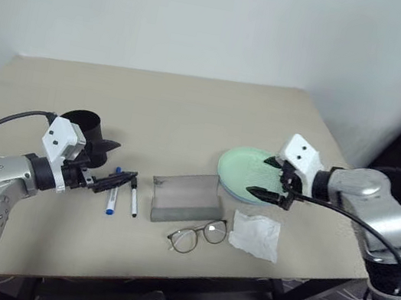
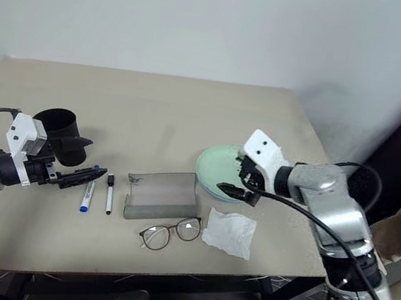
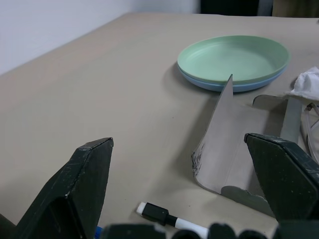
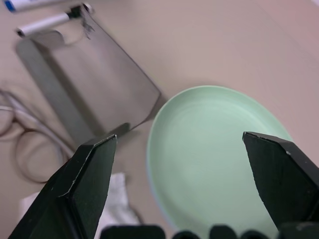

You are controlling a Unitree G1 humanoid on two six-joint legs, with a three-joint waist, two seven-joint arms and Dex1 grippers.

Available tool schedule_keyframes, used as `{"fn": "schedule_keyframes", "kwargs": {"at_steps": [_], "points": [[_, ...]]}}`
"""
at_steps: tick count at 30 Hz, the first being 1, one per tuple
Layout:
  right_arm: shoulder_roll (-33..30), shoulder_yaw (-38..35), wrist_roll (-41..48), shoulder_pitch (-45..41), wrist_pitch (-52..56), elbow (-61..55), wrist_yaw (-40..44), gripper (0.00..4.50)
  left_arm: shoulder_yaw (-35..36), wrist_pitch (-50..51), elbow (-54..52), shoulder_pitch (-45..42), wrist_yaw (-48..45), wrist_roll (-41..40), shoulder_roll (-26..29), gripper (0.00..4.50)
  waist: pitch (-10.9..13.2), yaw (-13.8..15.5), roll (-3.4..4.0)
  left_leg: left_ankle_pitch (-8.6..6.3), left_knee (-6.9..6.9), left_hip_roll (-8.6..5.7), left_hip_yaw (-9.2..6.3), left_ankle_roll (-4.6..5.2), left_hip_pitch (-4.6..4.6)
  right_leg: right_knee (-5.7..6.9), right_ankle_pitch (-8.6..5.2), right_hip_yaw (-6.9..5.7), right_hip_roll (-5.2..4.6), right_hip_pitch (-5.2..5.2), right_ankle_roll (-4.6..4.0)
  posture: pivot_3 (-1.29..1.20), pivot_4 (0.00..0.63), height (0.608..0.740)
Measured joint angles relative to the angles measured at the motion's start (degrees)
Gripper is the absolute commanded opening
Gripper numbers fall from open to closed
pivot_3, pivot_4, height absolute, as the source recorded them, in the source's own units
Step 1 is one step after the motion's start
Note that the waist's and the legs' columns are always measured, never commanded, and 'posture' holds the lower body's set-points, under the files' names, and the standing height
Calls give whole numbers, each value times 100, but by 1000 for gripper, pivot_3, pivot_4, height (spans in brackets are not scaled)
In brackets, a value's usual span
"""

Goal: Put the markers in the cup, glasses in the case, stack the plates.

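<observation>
Two plates look stacked already: mint plate (image 1: 247, 170) on blue plate (image 3: 234, 85) near the desk's (image 1: 192, 110) right edge. Head view: our right gripper (image 1: 273, 180) hangs over them, jaws wide, empty; left gripper (image 1: 107, 172) wide, empty, just beside the cup (image 1: 83, 129). Markers (image 1: 123, 192), case (image 1: 186, 198), glasses (image 1: 197, 235) and tissue (image 1: 257, 236) sit along the front edge. Left wrist view: black-capped marker (image 3: 172, 219) between our fingers (image 3: 75, 189). We'd drop straight, pinch mid-barrel. Right wrist view: mint plate below.
</observation>
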Motion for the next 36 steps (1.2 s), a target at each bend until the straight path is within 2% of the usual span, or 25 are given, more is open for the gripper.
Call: {"fn": "schedule_keyframes", "kwargs": {"at_steps": [4, 14, 27, 36], "points": [[-307, -82, 408, 669, 149, -305, 87, 4447, -45, -3, 61, -66, -64, 4, -1, 4500, 0, -6, 0, 0, 2, 0, 2, 0, 0, 0, 0, 4, 0, -2, 0, 0, 0, 740], [-265, 111, 780, 1157, 101, -390, -270, 4447, -226, -59, 265, -282, -181, 79, -2, 4500, -1, -4, -4, 0, 8, -2, 0, 1, 0, 1, 0, 7, 0, -1, 0, 0, 0, 740], [-221, 960, 291, 1411, -632, 465, -732, 4447, -233, -59, 280, -307, -248, 96, -2, 4500, -2, -5, -5, 0, 11, -2, 0, 1, 0, 1, 0, 7, 0, 1, 0, 0, 0, 740], [-41, 1081, 95, 1256, -852, 851, -810, 4447, -233, -59, 267, -297, -382, 93, 5, 4500, -2, -6, -5, 0, 14, -2, -1, 1, 0, 2, 1, 7, 1, 2, 1, 0, 0, 740]]}}
